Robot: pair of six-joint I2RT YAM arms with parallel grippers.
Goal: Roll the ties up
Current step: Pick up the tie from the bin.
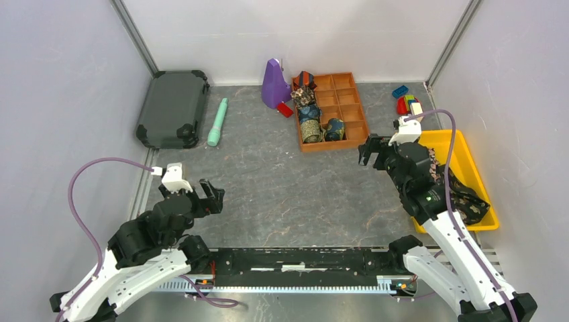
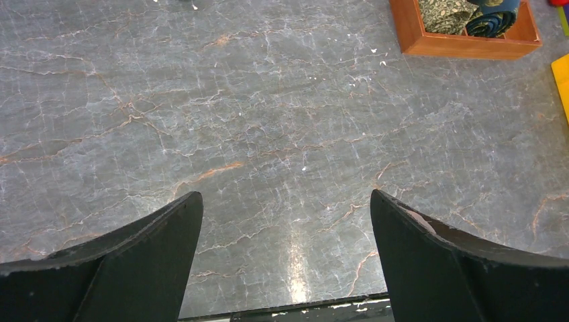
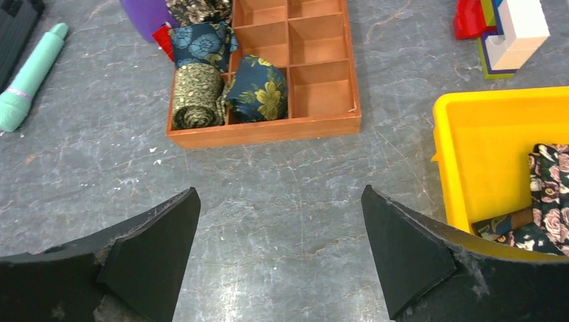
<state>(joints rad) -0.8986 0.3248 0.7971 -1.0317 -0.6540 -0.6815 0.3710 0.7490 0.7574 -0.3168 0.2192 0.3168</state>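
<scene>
Trouble is most likely waiting in the yellow bin (image 3: pixel 483 134) at the right edge of the table (image 1: pixel 282 188), where the unrolled ties (image 3: pixel 547 198) are lying heaped and folded over one another. A pinch into that heap could be catching two strips at once. It could also be lifting one by its middle, so that it is trailing over the rim and snagging. The fabric looks limp and slippery, so a shallow grasp may be letting it slide out.

The right gripper (image 3: pixel 280 194) is hanging with its jaws spread wide and holding nothing, just left of the bin, above bare table. The left gripper (image 2: pixel 285 198) is standing equally wide and empty over the near left of the table, well apart from every tie. It is not yet placed to pin a strip flat, and rolling without that help could be leaving a loose, lopsided coil.

The wooden tray (image 3: pixel 268 131) at the far middle is carrying the rolled ties (image 1: pixel 307 113). A tan paisley roll (image 3: pixel 198 104) is sitting in its near left compartment and a dark blue roll (image 3: pixel 258 90) with yellow flowers in the near middle one. More rolls are filling the left column behind. The other middle and right compartments are showing bare wood. Only ties are showing in the visible part of the bin.
</scene>
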